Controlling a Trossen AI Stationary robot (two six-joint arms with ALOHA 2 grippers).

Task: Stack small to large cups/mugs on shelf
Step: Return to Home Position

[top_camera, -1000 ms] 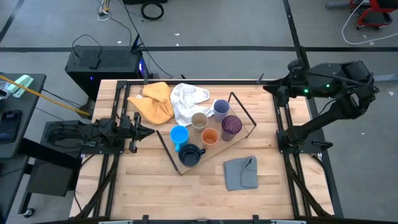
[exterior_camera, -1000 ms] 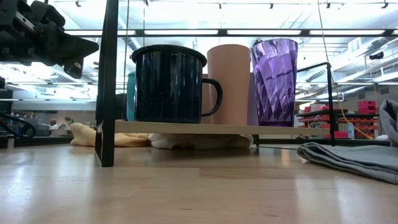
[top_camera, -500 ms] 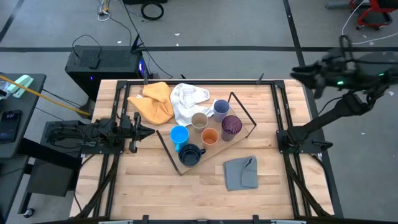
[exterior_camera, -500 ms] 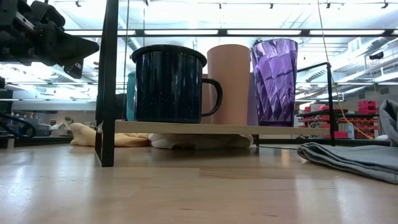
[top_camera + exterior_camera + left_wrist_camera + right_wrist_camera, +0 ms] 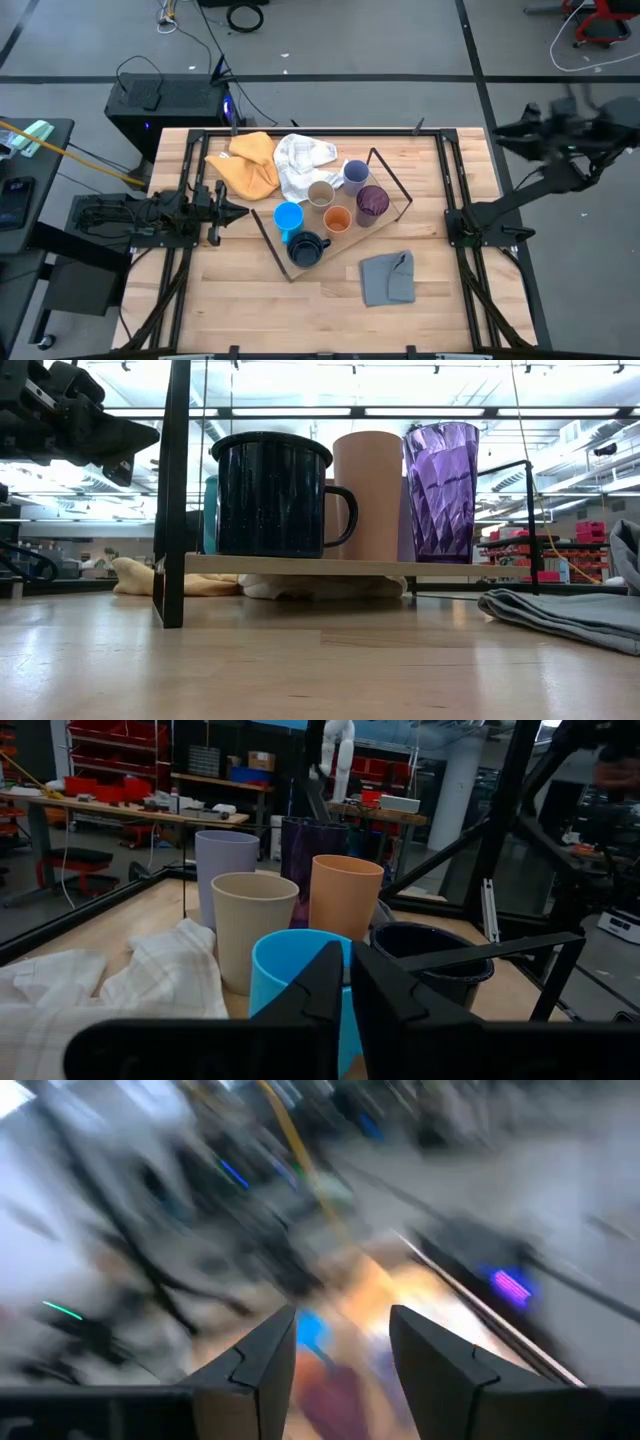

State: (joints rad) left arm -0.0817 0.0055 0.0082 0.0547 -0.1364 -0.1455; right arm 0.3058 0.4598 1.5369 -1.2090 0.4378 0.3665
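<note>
Six cups stand upright on their bases on the light-wood shelf (image 5: 352,246) with its black wire frame: lavender (image 5: 355,175), beige (image 5: 320,194), bright blue (image 5: 288,217), orange (image 5: 337,220), dark navy mug (image 5: 306,248) and purple (image 5: 372,201). My left gripper (image 5: 228,210) hovers shut just left of the shelf, pointing at the blue cup (image 5: 300,970); its shut fingers (image 5: 325,988) touch nothing. My right gripper (image 5: 508,135) is off the table beyond its right edge. It is open in the blurred right wrist view (image 5: 345,1365) and holds nothing.
A yellow cloth (image 5: 248,165) and a white cloth (image 5: 302,160) lie at the far side, partly under the shelf. A grey cloth (image 5: 388,278) lies near the front right. A black box (image 5: 165,100) sits beyond the far edge. Bare tabletop (image 5: 240,300) shows in front.
My right arm has swung fast to the right, from over the table's far right corner to beyond the right edge. The cups, the shelf and my left arm have stayed still.
</note>
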